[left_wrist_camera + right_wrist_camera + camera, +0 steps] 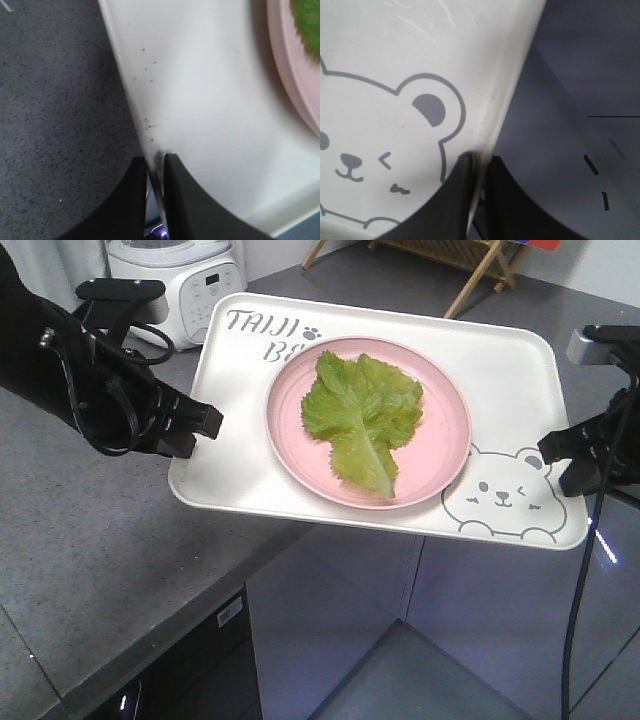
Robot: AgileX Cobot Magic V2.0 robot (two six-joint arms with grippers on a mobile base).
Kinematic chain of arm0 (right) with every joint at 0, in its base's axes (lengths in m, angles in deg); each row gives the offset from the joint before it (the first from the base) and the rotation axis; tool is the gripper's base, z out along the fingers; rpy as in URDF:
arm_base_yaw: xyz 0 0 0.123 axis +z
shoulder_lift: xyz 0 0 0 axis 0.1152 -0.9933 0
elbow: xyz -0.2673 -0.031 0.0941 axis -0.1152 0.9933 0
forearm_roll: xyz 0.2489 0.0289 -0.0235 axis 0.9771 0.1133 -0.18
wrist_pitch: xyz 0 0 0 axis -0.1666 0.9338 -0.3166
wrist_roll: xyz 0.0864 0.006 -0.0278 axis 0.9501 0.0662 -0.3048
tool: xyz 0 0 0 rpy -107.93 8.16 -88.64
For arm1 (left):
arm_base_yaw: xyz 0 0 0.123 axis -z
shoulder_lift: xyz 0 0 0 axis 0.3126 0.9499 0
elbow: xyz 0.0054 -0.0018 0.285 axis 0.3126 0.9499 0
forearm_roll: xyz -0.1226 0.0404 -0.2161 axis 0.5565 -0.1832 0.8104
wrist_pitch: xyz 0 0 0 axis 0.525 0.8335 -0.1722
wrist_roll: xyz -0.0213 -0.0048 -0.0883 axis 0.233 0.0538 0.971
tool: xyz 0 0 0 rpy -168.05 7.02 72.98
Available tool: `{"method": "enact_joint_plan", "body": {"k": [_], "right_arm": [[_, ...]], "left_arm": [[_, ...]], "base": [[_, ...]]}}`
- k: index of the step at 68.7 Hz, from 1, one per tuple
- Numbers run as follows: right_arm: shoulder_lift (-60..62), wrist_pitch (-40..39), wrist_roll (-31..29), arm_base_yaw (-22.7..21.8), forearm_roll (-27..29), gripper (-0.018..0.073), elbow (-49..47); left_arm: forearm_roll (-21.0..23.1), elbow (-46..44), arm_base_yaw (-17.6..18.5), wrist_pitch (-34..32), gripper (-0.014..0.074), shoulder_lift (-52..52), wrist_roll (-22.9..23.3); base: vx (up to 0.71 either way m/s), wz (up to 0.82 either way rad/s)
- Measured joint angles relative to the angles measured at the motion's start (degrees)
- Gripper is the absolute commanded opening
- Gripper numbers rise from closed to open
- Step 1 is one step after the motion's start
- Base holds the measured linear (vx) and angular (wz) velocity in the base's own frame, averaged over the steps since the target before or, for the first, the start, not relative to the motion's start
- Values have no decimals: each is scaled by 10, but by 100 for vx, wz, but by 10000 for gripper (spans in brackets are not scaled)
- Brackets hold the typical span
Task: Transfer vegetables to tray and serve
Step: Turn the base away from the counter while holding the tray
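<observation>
Exterior front-facing view: the tray is held level between the two arms, one on each short side. Its left portion lies over the grey speckled surface. Its right portion extends past the surface's edge, above the floor. A round pink plate sits near the middle of the tray. The lettuce leaf lies flat on that plate, pale rib pointing toward the tray's near edge. The bear drawing occupies the near right corner of the tray, just beside the plate.

Left wrist-mounted view: the left gripper is closed down to a narrow gap, and the tray's left rim is pinched between its two black fingers.

Right wrist-mounted view: the right gripper is likewise nearly closed and clamps the tray's right rim next to the bear's ear.

A white kitchen appliance stands on the surface behind the tray's far left corner.
</observation>
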Motion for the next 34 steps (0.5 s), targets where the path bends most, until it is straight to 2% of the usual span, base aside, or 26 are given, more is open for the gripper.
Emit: {"method": "enact_joint_plan", "body": {"k": [34], "right_arm": [[0, 0, 0, 0, 0, 4, 0]], "left_arm": [[0, 0, 0, 0, -6, 0, 0]], "base": [[-2, -26]]}}
